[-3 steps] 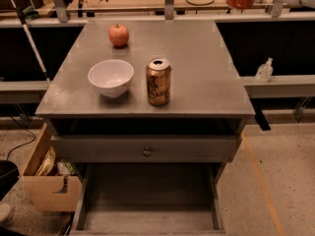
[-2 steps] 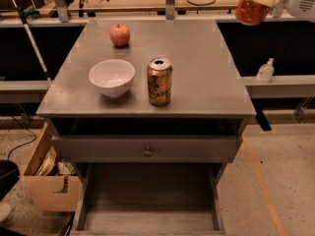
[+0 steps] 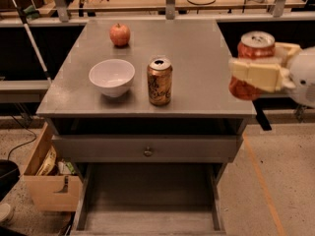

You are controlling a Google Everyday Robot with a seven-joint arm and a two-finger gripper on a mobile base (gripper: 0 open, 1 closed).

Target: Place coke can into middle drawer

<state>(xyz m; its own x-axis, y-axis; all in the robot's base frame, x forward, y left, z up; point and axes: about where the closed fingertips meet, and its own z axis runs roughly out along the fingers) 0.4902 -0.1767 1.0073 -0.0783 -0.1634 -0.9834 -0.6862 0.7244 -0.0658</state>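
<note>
My gripper (image 3: 257,68) is at the right edge of the view, just off the right side of the grey cabinet top (image 3: 197,58). It is shut on the coke can (image 3: 256,42), a red can with a silver top, held upright in the air. Pale yellow fingers (image 3: 256,73) wrap its middle. The middle drawer (image 3: 147,200) stands pulled open low at the front, its bare grey floor showing, down and to the left of the can.
On the cabinet top stand a gold-brown can (image 3: 160,81), a white bowl (image 3: 111,76) and a red apple (image 3: 119,34). A closed drawer front with a round knob (image 3: 147,151) sits above the open drawer. A cardboard box (image 3: 47,178) stands on the floor at left.
The gripper with the coke can has come down from the top right corner and closer, now level with the cabinet's right edge. The things on the cabinet have not moved.
</note>
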